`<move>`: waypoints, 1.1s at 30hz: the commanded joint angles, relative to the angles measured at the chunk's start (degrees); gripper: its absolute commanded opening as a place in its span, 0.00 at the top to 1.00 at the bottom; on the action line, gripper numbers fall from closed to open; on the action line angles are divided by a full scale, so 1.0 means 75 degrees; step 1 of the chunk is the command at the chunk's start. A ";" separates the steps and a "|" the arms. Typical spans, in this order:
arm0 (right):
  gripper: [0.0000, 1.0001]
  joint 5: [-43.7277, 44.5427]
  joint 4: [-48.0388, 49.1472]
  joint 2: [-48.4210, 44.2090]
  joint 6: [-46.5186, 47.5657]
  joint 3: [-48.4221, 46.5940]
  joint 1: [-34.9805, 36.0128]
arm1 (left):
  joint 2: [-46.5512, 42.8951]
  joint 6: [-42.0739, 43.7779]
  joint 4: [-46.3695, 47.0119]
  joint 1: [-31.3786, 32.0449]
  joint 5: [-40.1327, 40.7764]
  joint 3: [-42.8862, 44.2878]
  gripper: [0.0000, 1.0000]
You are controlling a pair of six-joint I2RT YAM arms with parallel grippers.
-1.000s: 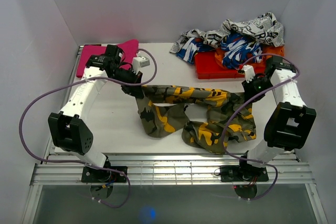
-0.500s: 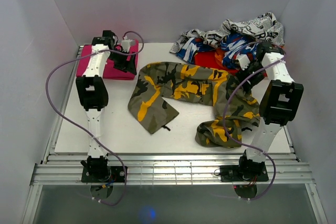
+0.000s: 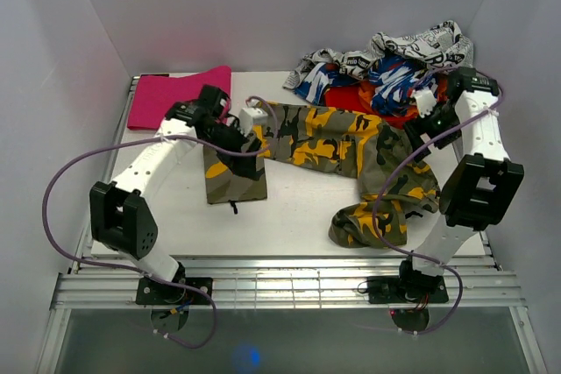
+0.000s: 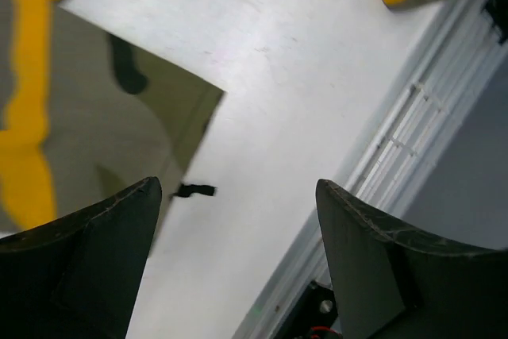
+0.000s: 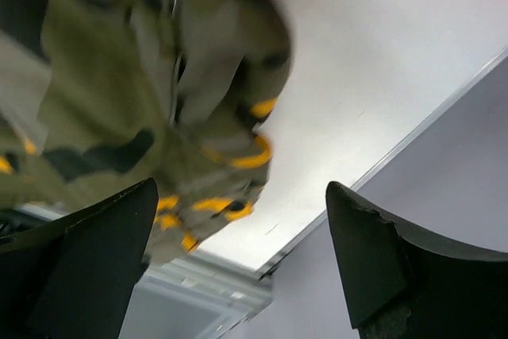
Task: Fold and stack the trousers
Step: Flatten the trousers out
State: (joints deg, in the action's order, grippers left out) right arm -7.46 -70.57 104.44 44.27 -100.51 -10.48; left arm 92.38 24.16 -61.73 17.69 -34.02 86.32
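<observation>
The white desk is carrying everything, and the trousers are taking the biggest part of it. They are lying in one long band from the left-middle of the desk to the right side. The left end is lying flat, like a neat rectangle. The right end is sitting in a crumpled heap near the front edge. At the back right, a pile of other clothes is resting just beside the trousers, and a pink cloth is lying at the back left, apart from them.

I am judging that the trousers are light, soft and limp. They are not fragile and not very slippery, but they are giving no stiffness at all. Any part that is lifted is probably going to hang down and drag the rest along. A pinch on one thin layer is probably going to slip or take only that layer. So the thicker edges, a seam, a hem or the waistband, are the better places to hold, at two corners together so that the cloth is staying spread. The crumpled right end is likely needing to be pulled straight first.

The left tool is hanging over the flat left end with its fingers wide apart, holding nothing. The right tool is hovering above the right part of the trousers, also wide open and holding nothing.

A small black cord is sticking out from the edge of the flat end.
</observation>
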 commanded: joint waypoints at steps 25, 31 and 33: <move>0.74 -0.0856 0.0328 -0.0098 -0.1227 0.1882 -0.1017 | 0.2776 -0.3573 0.4974 0.4907 0.0786 -0.0401 0.24; 0.92 -0.1079 -0.0294 -0.0273 -0.0981 0.1169 -0.1040 | 0.1622 -0.3386 0.4892 0.4405 -0.0091 -0.0832 0.86; 0.92 -0.0998 -0.0435 -0.0379 -0.0806 0.1039 -0.1052 | 0.0952 -0.3339 0.4868 0.4111 -0.0291 -0.1497 1.00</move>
State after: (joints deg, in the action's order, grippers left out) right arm -13.85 -70.61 104.47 36.25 -89.30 -18.00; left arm 111.02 -1.78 -26.04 52.03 -32.29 78.91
